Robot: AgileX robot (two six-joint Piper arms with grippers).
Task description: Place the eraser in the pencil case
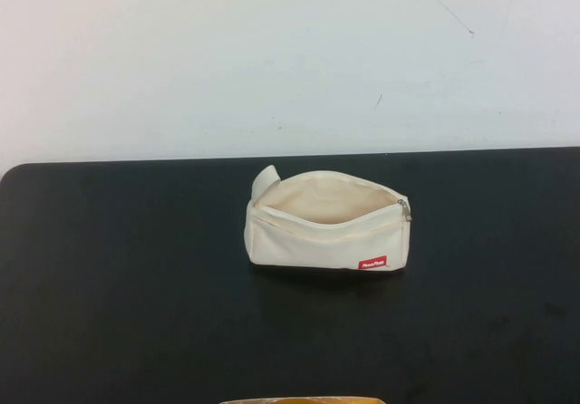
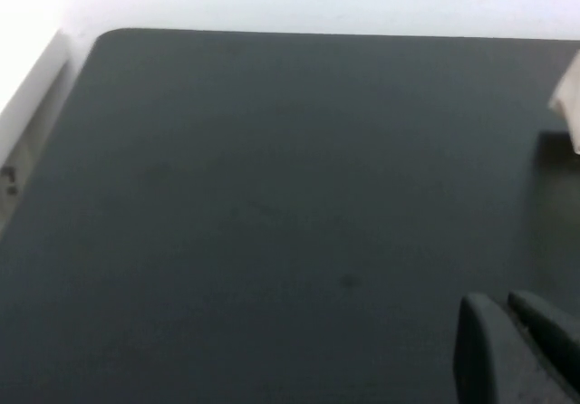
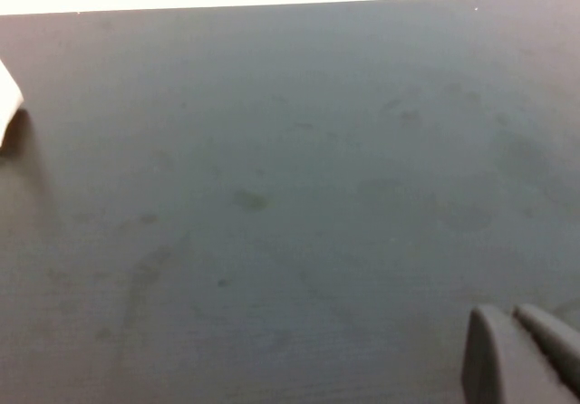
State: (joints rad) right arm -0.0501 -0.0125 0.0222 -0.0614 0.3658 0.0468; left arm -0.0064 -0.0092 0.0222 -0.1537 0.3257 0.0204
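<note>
The pencil case [image 1: 326,223], a cream-white zip pouch with a red label at its lower right corner, lies in the middle of the black table with its zip open and its mouth gaping. A corner of it shows in the left wrist view [image 2: 569,105] and the right wrist view [image 3: 7,105]. The eraser shows in no view. My left gripper [image 2: 501,306] is shut and empty, low over bare table to the left of the case. My right gripper [image 3: 512,313] is shut and empty over bare table to its right. Neither gripper shows in the high view.
The black table [image 1: 136,286] ends at a white wall behind. Its rounded far left corner [image 2: 104,34] shows in the left wrist view. A tan object [image 1: 302,400] peeks in at the near edge of the high view.
</note>
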